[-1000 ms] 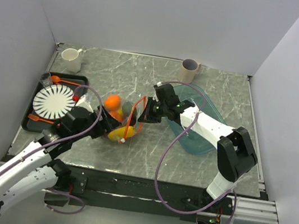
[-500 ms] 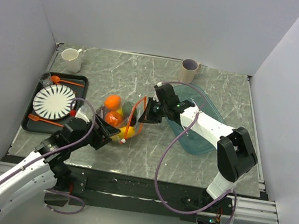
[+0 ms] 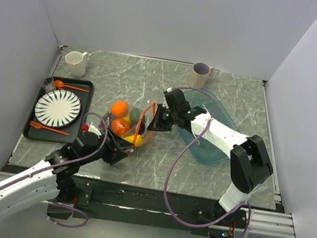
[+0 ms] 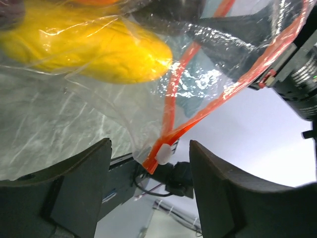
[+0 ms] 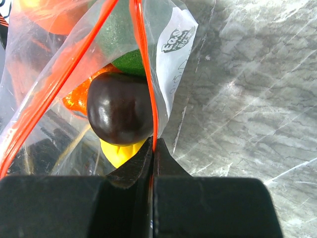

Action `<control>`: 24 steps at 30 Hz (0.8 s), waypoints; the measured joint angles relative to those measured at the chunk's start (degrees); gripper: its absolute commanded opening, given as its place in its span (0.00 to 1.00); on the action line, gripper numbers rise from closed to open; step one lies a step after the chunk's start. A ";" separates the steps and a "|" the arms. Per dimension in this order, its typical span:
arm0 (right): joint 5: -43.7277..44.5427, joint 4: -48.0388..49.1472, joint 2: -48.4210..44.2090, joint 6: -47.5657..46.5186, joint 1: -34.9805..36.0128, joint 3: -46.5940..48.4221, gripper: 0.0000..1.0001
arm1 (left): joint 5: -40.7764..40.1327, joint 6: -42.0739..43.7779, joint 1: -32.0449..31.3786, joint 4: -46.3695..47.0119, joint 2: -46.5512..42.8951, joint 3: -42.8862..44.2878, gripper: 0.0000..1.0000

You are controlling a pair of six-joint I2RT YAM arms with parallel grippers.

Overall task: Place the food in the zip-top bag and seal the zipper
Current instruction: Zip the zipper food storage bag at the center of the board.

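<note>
**Loaded but unsealed: you have both arms lined up for the closing pull.**

From above, the zip-top bag lies on the worktop between your arms. The food is already inside, and your left arm is at one end of the bag's mouth, your right arm partway along one side of it. At the left wrist, your left jaws stand spread on either side of the pale slider tab at the end of the zipper, touching neither it nor the yellow fruit behind the film. They look placed to close on the tab and draw it along. At the right wrist, your right jaws are pressed together, pinching the zipper strip just beside the dark plum and below the green avocado. That grip likely anchors the bag and keeps the strip taut. The two strips gape apart, so the sealing is not yet done.
</note>
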 measured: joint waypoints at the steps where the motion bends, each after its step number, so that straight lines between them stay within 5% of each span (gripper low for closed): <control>1: 0.00 0.00 0.00 0.00 0.00 0.00 0.00 | -0.37 -0.57 -0.28 0.79 -0.04 -0.28 0.65; 24: -0.04 -0.09 -0.44 0.04 0.00 -0.02 0.00 | -9.79 -11.82 -1.05 11.04 -4.76 -8.44 0.48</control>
